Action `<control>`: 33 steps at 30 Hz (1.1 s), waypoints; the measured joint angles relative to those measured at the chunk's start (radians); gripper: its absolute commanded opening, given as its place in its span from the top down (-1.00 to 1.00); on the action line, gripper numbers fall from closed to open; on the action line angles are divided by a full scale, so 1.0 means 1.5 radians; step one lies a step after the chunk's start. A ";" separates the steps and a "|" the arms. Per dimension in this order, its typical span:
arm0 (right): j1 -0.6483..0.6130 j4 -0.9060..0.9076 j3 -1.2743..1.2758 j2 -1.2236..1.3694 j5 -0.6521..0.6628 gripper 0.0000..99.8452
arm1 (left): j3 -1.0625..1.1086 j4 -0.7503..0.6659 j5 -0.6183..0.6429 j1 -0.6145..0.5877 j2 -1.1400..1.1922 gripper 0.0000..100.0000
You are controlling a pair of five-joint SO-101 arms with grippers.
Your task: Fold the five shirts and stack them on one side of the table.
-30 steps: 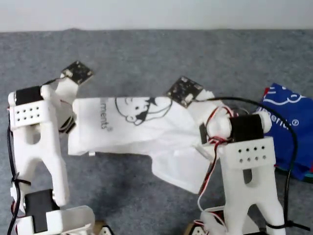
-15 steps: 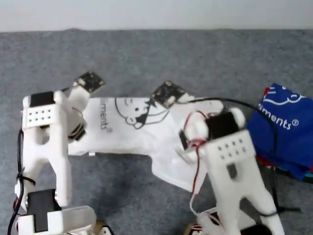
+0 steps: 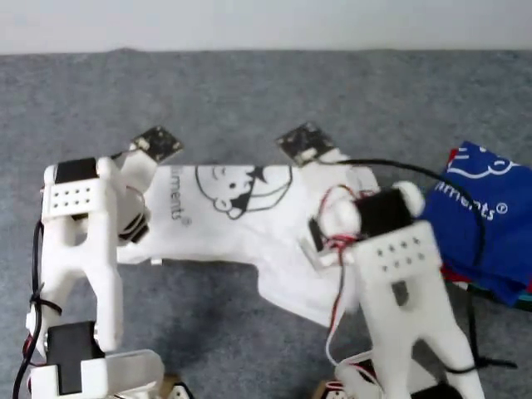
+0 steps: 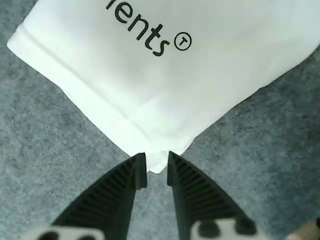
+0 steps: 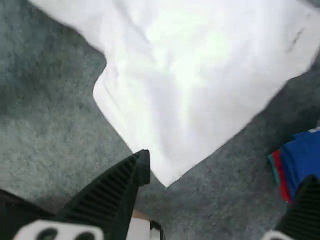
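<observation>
Seeing a white shirt lying flat and partly folded across the middle of the grey table, with its black cartoon print and black lettering facing up. Noting a long folded band running side to side and a looser, rumpled flap spreading from it toward the near right. Finding a hemmed corner resting on bare table at the left end. Spotting a folded blue shirt sitting apart at the table's right side, topping a stack, with a red edge and a teal edge peeking out beneath.
</observation>
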 measured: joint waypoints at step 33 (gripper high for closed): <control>0.340 0.000 0.007 -0.037 -0.003 0.13 | 0.222 -0.233 0.001 0.000 0.000 0.99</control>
